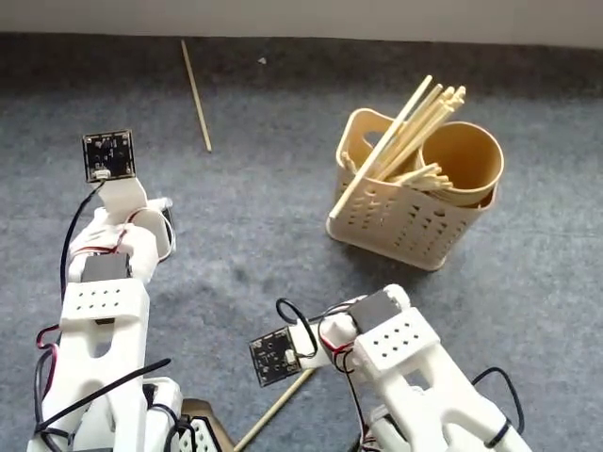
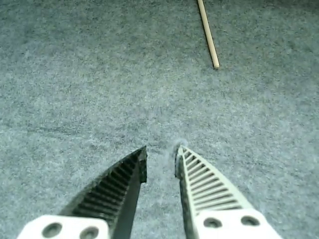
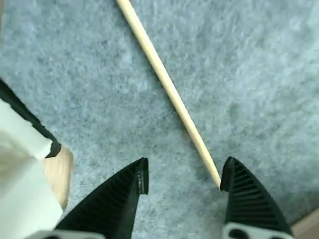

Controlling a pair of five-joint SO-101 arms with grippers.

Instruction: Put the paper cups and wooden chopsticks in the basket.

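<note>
Lying flat, pale slender chopstick (image 3: pixel 165 84), rounded tip

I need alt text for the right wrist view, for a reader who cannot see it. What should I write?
The right gripper hangs open over a grey carpet, with a wooden chopstick lying slantwise on it. The chopstick's near end lies close beside one fingertip.

Cream perforated basket (image 1: pixel 405 221), standing on the grey carpet (image 1: pixel 254 245), holds a brown paper cup (image 1: pixel 466 155) and a leaning bundle of wooden chopsticks (image 1: pixel 415 122). First loose chopstick (image 1: pixel 196 94) lies flat well apart at the far side; second loose chopstick (image 1: pixel 273 412) lies flat at the near edge.
</note>
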